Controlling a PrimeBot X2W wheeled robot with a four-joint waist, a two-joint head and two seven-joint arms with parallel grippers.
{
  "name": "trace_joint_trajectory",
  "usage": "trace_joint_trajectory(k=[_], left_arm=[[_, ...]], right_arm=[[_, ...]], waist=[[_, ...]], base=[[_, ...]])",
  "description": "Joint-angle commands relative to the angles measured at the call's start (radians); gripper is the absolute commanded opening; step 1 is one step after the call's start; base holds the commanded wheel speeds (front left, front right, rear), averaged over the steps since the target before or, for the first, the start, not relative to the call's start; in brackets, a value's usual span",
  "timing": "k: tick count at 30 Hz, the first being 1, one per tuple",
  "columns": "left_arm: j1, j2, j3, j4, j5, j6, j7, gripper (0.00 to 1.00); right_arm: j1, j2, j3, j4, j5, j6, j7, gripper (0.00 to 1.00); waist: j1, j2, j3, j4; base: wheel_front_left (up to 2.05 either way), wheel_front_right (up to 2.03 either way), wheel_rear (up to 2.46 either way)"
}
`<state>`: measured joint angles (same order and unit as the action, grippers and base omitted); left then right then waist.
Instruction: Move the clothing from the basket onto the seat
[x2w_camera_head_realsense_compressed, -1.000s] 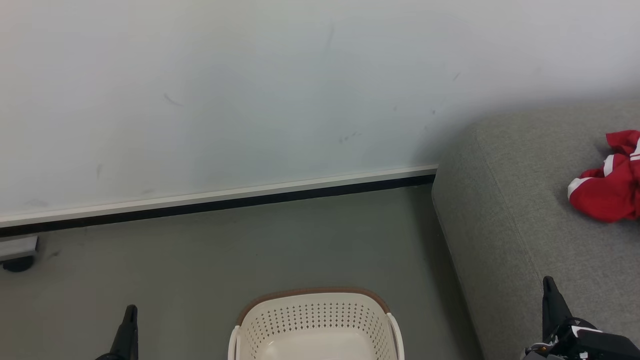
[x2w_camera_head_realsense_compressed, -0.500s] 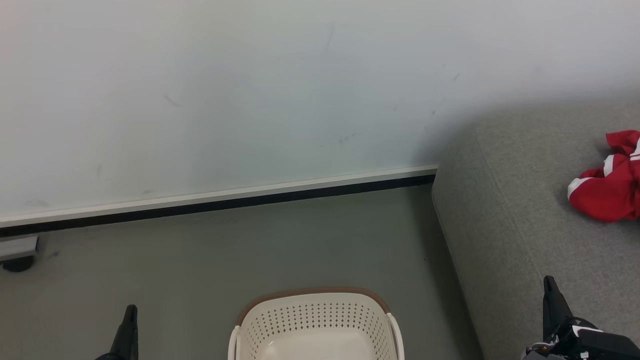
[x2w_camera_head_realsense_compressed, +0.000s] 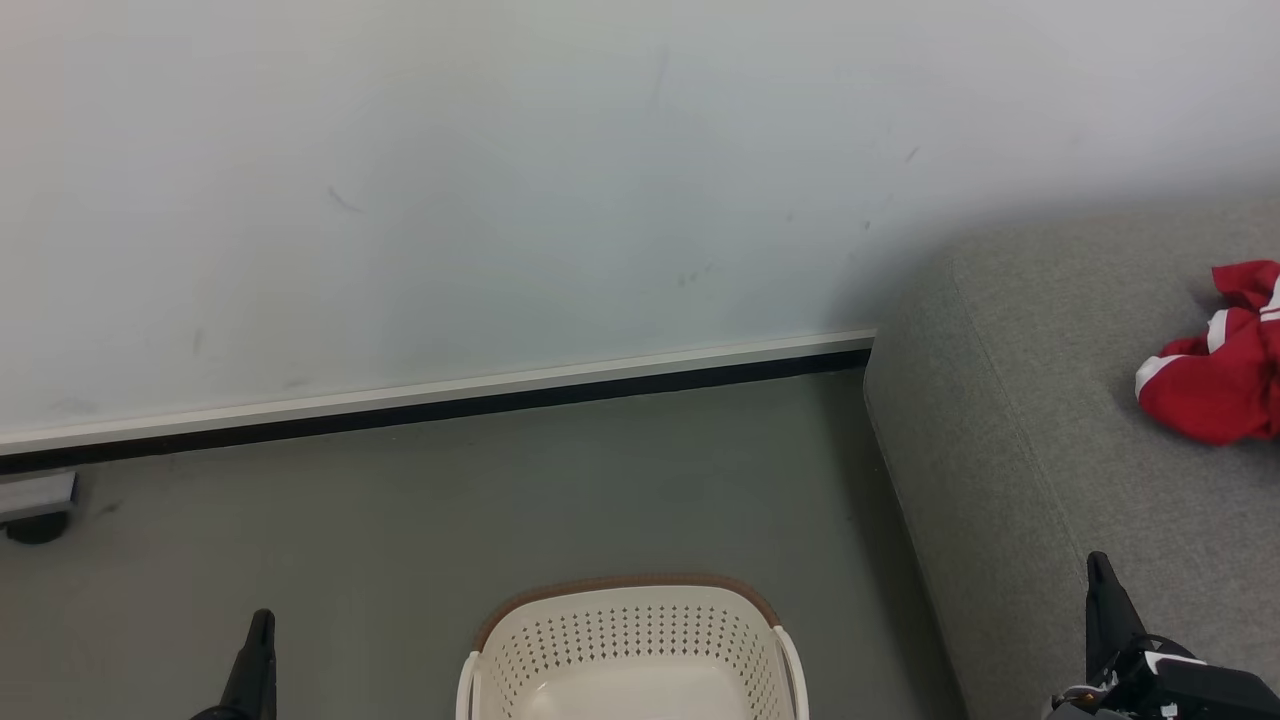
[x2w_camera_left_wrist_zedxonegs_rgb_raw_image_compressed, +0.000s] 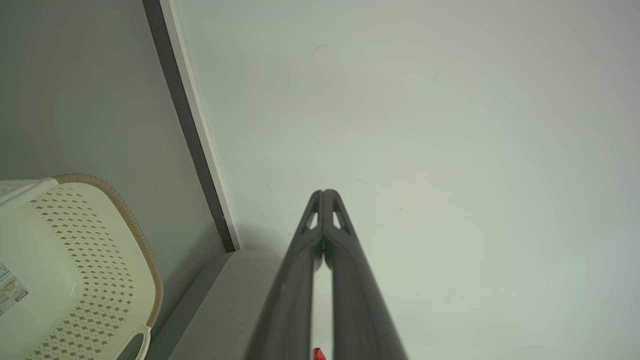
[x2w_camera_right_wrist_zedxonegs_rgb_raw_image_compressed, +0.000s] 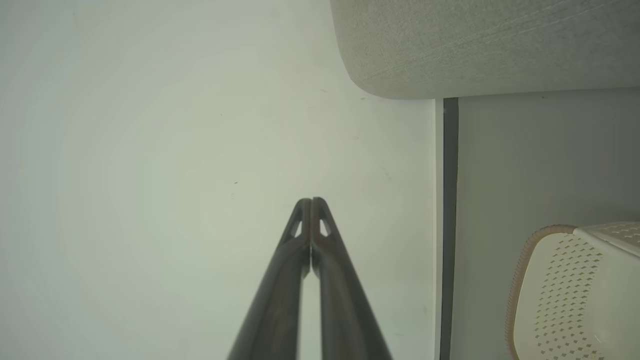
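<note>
The cream basket with its brown rim stands on the floor at the bottom centre; the part of its inside that shows is bare. Red clothing with white stripes lies bunched on the grey seat at the right edge. My left gripper is shut and empty, low to the left of the basket. My right gripper is shut and empty over the seat's front corner. In the left wrist view the left gripper points at the wall, basket to its left. The right gripper has seat and basket alongside.
A pale wall with a white and black baseboard runs behind the basket. Grey floor lies between wall and basket. A grey base with a dark caster stands at the far left.
</note>
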<state>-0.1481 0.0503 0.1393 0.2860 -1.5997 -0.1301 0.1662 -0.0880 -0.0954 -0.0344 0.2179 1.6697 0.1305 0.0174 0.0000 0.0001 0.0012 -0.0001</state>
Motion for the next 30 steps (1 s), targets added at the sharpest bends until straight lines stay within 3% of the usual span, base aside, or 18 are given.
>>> trace_joint_trajectory(k=[1,30], left_arm=[[-0.006,-0.001,0.002,0.003,-0.008,-0.003,-0.001,0.00],[-0.006,-0.001,0.002,0.003,-0.009,-0.003,-0.001,0.00]], right_arm=[[0.002,0.002,0.000,0.004,-0.006,0.000,0.001,0.00],[0.001,0.007,-0.008,0.004,-0.013,0.000,0.008,0.00]], waist=[[0.0000,-0.0001,0.000,0.000],[0.0000,-0.0001,0.000,0.000]], base=[[0.00,0.00,0.00],[0.00,0.00,0.00]])
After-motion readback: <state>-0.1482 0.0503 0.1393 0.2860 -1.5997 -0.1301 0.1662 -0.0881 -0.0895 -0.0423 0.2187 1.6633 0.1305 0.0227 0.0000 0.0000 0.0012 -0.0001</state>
